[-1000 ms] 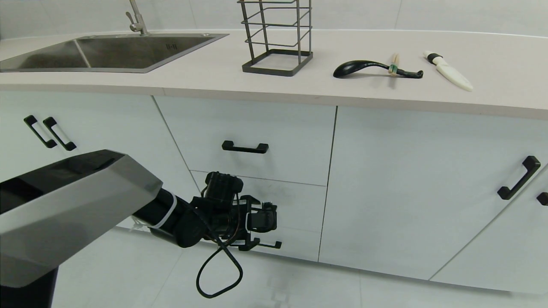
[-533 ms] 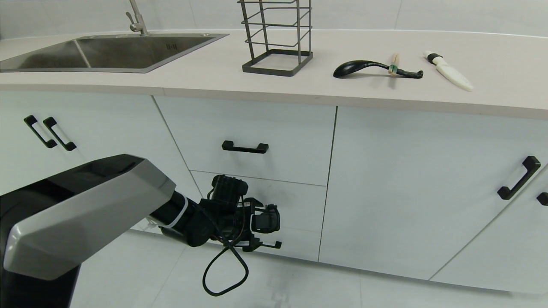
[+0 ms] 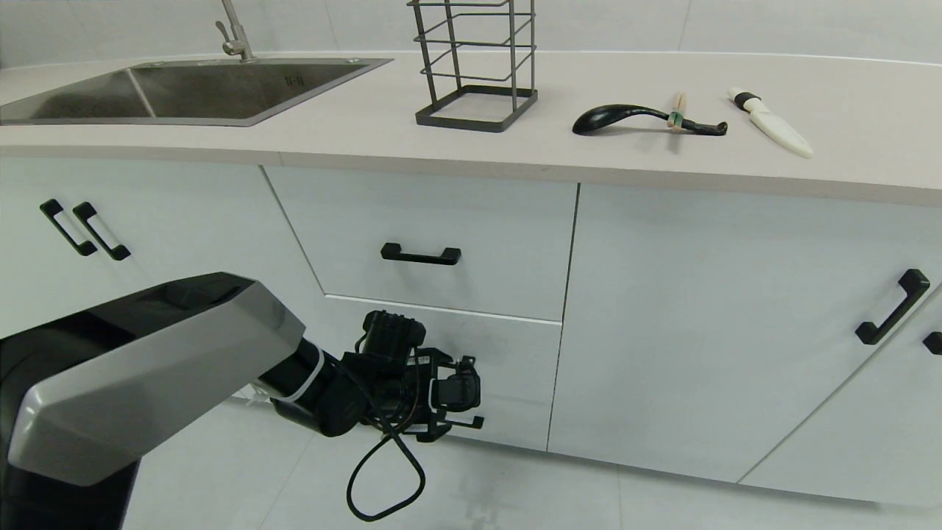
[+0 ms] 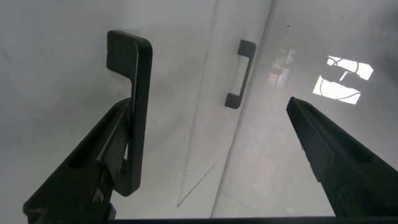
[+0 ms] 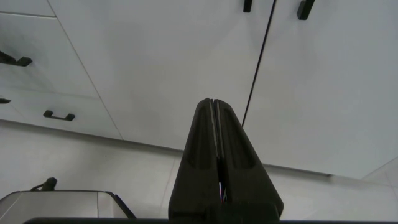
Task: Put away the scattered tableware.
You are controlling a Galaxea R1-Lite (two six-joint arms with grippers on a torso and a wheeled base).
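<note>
hand of left arm (image 4: 208, 106) wide open, empty, beside drawer handle (image 4: 138, 74)

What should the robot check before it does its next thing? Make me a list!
1. Left claw open and empty: ok.
2. Drawer handle centred in the left claw: not ok, it sits right beside one finger.
3. Right claw shut, holding nothing: ok.
4. Rack standing upright on the counter: ok.
5. Spoon and knife put away: not ok, both lie on the counter beside the rack.
6. Something in the way behind the left claw: cannot tell.
</note>
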